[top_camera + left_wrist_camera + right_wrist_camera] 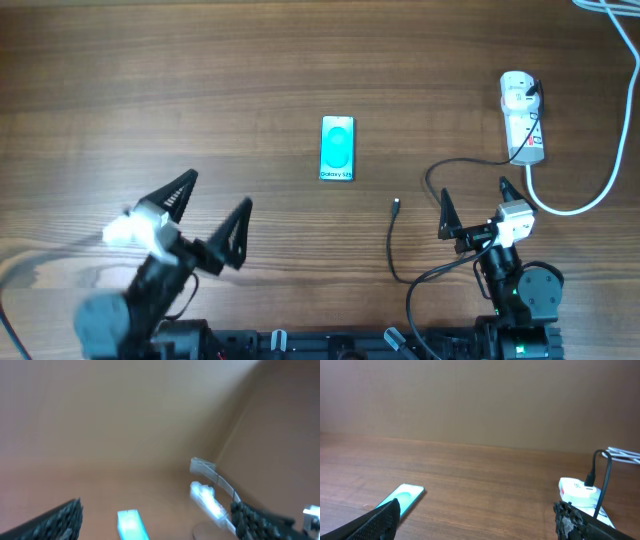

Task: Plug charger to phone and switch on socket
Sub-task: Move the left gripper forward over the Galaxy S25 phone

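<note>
The phone (338,148) lies flat mid-table, its cyan screen up and the white strip at the near end. The white socket (522,117) sits at the far right with a black plug in it. From that plug the thin black charger (391,240) loops across the table, its tip lying loose right of the phone. My left gripper (218,190) hangs open at the near left, well away from the phone. Near the right front, my right gripper (474,190) is open and empty, between the charger tip and the socket. The right wrist view shows phone (402,497) and socket (580,491) ahead.
A thick white cord (610,120) runs from the socket along the right side to the far corner. The left wrist view is blurred, with the phone (131,524) and socket (207,500) as bright patches. A plain brown wall (480,400) rises behind the table.
</note>
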